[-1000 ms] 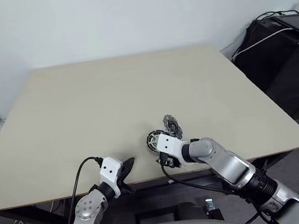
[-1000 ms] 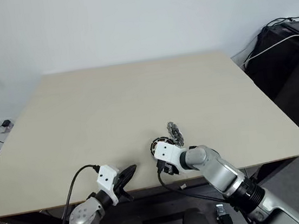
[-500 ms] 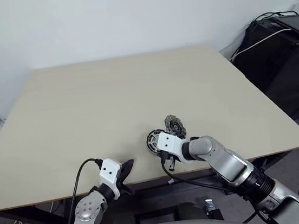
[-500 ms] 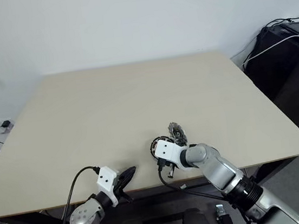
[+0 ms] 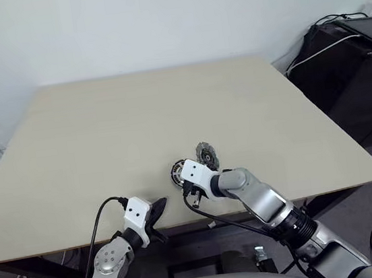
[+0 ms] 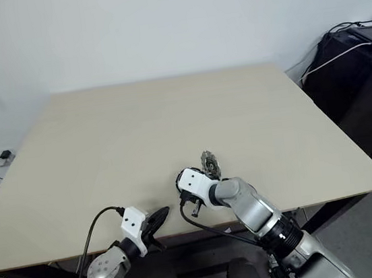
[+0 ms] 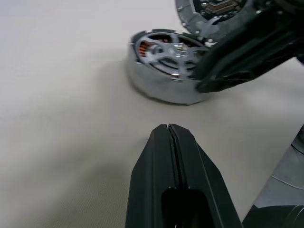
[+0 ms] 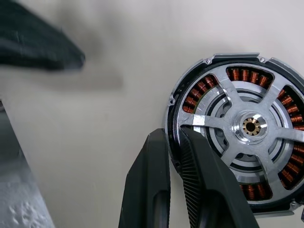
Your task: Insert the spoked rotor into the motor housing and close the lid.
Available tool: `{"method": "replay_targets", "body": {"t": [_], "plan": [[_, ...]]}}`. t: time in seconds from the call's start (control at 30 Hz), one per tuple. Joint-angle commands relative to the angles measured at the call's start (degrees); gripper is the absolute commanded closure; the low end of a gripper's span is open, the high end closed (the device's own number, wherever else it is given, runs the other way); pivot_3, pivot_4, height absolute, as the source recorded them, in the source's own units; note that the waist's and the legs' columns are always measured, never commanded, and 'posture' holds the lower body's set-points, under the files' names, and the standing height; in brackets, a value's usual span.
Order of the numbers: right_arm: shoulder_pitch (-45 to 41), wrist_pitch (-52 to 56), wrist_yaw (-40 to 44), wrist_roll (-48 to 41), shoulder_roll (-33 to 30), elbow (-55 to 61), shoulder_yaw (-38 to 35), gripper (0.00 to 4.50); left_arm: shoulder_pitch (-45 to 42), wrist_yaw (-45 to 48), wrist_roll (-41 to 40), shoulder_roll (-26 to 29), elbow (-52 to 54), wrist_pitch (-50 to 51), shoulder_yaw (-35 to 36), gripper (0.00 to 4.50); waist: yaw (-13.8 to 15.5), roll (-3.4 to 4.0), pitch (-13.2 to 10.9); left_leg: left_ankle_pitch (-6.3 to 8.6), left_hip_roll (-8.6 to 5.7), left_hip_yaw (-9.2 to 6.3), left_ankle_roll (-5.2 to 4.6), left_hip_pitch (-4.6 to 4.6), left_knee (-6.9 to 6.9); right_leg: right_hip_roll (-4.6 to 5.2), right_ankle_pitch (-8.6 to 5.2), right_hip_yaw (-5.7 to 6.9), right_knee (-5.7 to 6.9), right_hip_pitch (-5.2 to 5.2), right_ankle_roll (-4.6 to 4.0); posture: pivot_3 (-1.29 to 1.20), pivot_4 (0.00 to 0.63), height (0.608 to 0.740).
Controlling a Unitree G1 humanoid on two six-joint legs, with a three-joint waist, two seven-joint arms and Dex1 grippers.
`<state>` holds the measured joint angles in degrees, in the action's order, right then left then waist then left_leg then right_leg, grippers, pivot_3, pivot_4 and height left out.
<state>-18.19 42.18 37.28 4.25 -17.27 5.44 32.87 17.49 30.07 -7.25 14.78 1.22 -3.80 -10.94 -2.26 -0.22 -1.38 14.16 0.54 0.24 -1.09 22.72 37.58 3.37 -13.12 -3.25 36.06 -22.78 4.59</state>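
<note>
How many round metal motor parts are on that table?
2. A silver spoked rotor in its copper-wound housing lies by the near edge; a grey round lid, tilted, sits just behind it. Others could be hidden behind the arm.

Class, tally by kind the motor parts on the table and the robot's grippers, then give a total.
motor housing: 1
spoked rotor: 1
lid: 1
grippers: 2 (left gripper, right gripper)
Total: 5

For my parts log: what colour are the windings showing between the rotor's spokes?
Copper-orange windings, seen between the shiny silver spokes of the spoked rotor; clearest in the right wrist view.
</note>
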Motion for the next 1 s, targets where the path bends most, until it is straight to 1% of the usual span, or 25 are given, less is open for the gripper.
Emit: {"method": "replay_targets", "body": {"t": [0.03,0.3,0.37,0.4,0.53,0.7,0.83,1.0], "plan": [[-1.82,0.18,0.36,-0.39,0.72,3.06,-0.43,4.40,-0.34,-0.17,0.01,0.03,3.73,0.63,-0.23,4.50,0.17,-0.01,-0.01,0.00,-0.03,0.00,0.00,0.02,-0.01,0.02,0.03,0.00,-0.01,0.00,-0.05,0.00,0.000,0.740],[-1.03,0.81,0.24,-0.38,0.39,2.61,-0.31,4.40,-0.45,-0.41,0.06,-0.01,5.80,2.75,-0.58,4.50,0.22,0.00,-0.01,0.00,-0.07,-0.01,0.00,0.07,-0.01,0.06,0.01,0.04,-0.03,-0.01,-0.03,0.00,0.000,0.740],[-0.93,1.07,0.33,-0.84,0.51,2.82,-0.73,3.66,-0.63,-0.40,0.04,0.02,5.95,3.13,-0.58,4.50,0.22,0.01,-0.01,0.00,-0.06,-0.01,0.00,0.07,-0.01,0.05,-0.01,0.05,-0.03,-0.01,0.02,0.00,0.000,0.740],[-0.80,1.07,0.61,-1.29,0.59,3.29,-0.91,3.47,-0.66,-0.37,0.04,0.03,5.98,3.25,-0.58,4.50,0.22,0.01,-0.01,0.00,-0.06,-0.01,0.00,0.06,0.00,0.05,-0.01,0.05,-0.03,0.00,0.02,0.00,0.000,0.740],[-0.02,1.38,0.88,-3.72,1.82,6.30,-2.28,2.25,-0.61,-0.26,0.09,0.09,5.99,3.38,-0.55,4.50,0.26,0.01,-0.01,0.00,-0.07,-0.01,0.00,0.07,-0.01,0.05,-0.03,0.05,-0.04,0.00,0.04,0.00,0.000,0.740],[0.84,5.65,0.78,-10.42,5.15,12.61,-7.18,2.25,-0.42,-0.02,0.02,0.22,5.71,3.12,-0.48,4.50,0.20,0.00,-0.01,0.00,-0.06,-0.02,0.00,0.06,-0.01,0.05,-0.07,0.05,-0.02,0.00,0.10,0.00,0.000,0.740],[0.27,8.51,-1.04,-14.14,7.78,15.72,-11.11,2.25,-0.49,0.30,-0.13,0.34,5.54,3.25,-0.52,4.50,0.17,0.00,0.00,0.01,-0.03,-0.04,0.01,0.01,-0.01,0.04,-0.11,0.05,-0.01,0.04,0.19,0.00,0.000,0.740],[-0.66,7.72,-4.22,-21.04,14.59,17.43,-19.29,2.25,-1.17,0.57,-0.26,0.36,5.43,3.88,-0.67,4.50,0.16,0.02,-0.01,0.01,-0.01,-0.04,0.02,0.03,-0.02,0.04,-0.09,0.05,-0.01,0.01,0.14,0.00,0.000,0.740]]}}
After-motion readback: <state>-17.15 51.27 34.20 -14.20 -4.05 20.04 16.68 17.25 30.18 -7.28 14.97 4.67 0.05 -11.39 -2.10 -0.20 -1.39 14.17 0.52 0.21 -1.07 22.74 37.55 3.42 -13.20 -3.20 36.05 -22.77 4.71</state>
